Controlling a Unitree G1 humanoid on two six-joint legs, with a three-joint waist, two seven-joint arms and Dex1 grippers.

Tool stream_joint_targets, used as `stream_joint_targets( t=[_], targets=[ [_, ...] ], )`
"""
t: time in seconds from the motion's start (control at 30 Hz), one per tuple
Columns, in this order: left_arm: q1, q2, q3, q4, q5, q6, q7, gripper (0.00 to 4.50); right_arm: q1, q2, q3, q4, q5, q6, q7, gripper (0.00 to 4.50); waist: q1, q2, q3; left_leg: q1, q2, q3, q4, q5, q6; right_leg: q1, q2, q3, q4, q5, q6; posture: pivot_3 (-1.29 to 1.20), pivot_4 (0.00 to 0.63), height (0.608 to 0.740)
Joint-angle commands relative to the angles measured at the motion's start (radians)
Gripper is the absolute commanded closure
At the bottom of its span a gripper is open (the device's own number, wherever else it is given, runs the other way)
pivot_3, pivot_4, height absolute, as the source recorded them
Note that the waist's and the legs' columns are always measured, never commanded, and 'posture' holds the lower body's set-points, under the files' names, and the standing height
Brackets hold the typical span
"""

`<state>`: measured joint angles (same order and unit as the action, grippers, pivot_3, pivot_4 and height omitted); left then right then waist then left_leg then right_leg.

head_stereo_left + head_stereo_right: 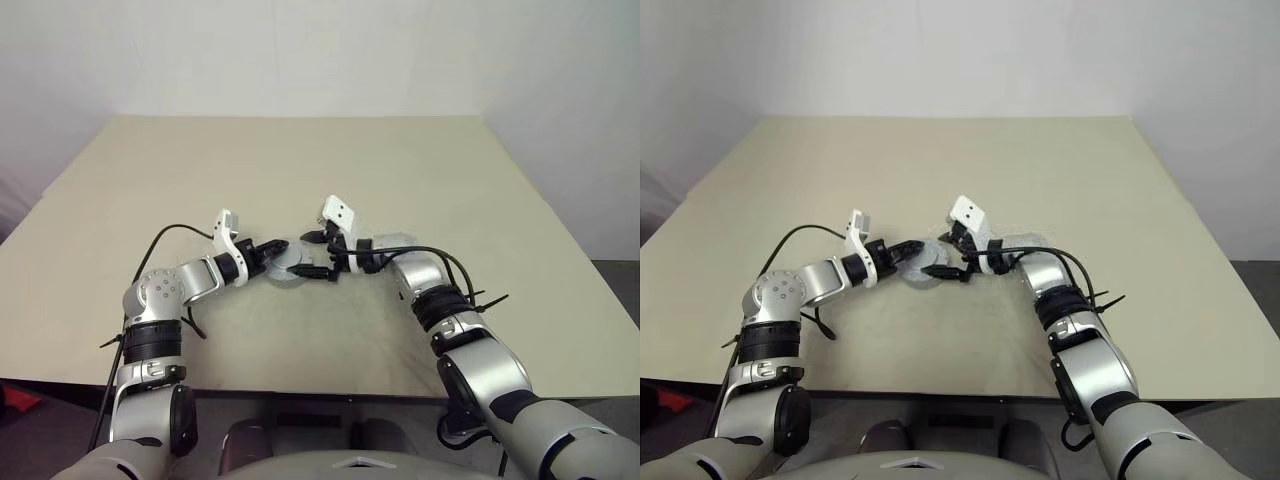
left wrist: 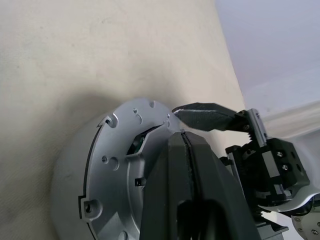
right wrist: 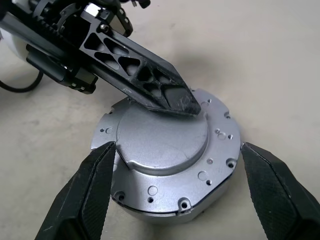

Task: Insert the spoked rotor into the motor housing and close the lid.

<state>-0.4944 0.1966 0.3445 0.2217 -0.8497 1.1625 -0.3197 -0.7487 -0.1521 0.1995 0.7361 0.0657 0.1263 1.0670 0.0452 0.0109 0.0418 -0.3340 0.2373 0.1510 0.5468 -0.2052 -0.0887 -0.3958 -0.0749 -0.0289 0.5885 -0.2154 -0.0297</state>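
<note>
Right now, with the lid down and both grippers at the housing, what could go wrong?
The shut left gripper rests on the lid; lifting off could drag it askew. The open right gripper straddles the motor housing; closing may shove it across the table.

Head stereo pair: I look from above and behind, forward and down across the beige worktop (image 1: pixel 420 180) to the white wall; wide and distant; both eyes share the same worktop, both arms and the closed motor housing (image 1: pixel 290 267) at centre.

Left wrist camera: I look along the left gripper (image 2: pixel 187 145), pressed very close against the lid (image 2: pixel 120 165), facing the right gripper (image 2: pixel 210 116).

Right wrist camera: I look steeply down between the right gripper's fingers (image 3: pixel 87 192), close above the housing; it shares lid and left gripper with the left wrist view.
</note>
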Motion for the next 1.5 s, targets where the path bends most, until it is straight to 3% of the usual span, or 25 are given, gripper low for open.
stream_joint_targets(
  t=[0.03, 0.37, 0.77, 1.13, 1.5],
  targets=[
    [-0.001, 0.014, -0.001, 0.026, 0.026, 0.001, 0.016, 4.5, -0.041, 0.007, -0.048, -0.012, 0.039, 0.05, -0.034, 0.03, 0.0, 0.0, 0.001, 0.0, 0.0, 0.0, 0.0, 0.0, 0.0, 0.0, 0.0, 0.0, 0.0, 0.0, 0.0, 0.0, 0.0, 0.74],
    [-0.014, 0.025, 0.0, 0.046, 0.032, -0.015, 0.009, 4.5, -0.089, 0.001, -0.133, -0.037, 0.117, 0.249, -0.084, 0.03, 0.002, -0.002, 0.004, -0.001, 0.0, 0.0, 0.0, 0.001, -0.002, -0.001, 0.0, 0.0, 0.0, 0.0, 0.0, 0.0, 0.0, 0.74],
    [-0.018, 0.038, -0.002, 0.065, 0.035, -0.039, 0.002, 4.5, -0.123, -0.051, -0.205, -0.07, 0.221, 0.717, -0.148, 0.03, 0.003, -0.002, 0.004, -0.001, 0.0, 0.0, 0.003, 0.002, -0.003, -0.001, 0.0, 0.0, 0.002, 0.0, 0.0, 0.0, 0.0, 0.74],
    [-0.016, 0.069, 0.013, 0.065, 0.044, -0.041, -0.002, 4.5, -0.119, 0.021, -0.309, -0.118, 0.344, 1.019, -0.282, 0.03, 0.025, -0.003, 0.005, -0.002, 0.002, 0.0, 0.007, 0.002, -0.003, -0.002, 0.001, -0.001, 0.005, 0.0, 0.0, 0.0, 0.0, 0.74],
    [-0.012, 0.07, 0.016, 0.054, 0.047, -0.045, -0.008, 4.5, -0.076, 0.046, -0.294, -0.205, 0.367, 1.027, -0.342, 0.03, 0.04, -0.004, 0.007, -0.002, 0.002, -0.001, 0.015, 0.003, -0.006, -0.005, 0.0, 0.001, 0.016, 0.0, 0.0, 0.0, 0.0, 0.74]
  ],
)
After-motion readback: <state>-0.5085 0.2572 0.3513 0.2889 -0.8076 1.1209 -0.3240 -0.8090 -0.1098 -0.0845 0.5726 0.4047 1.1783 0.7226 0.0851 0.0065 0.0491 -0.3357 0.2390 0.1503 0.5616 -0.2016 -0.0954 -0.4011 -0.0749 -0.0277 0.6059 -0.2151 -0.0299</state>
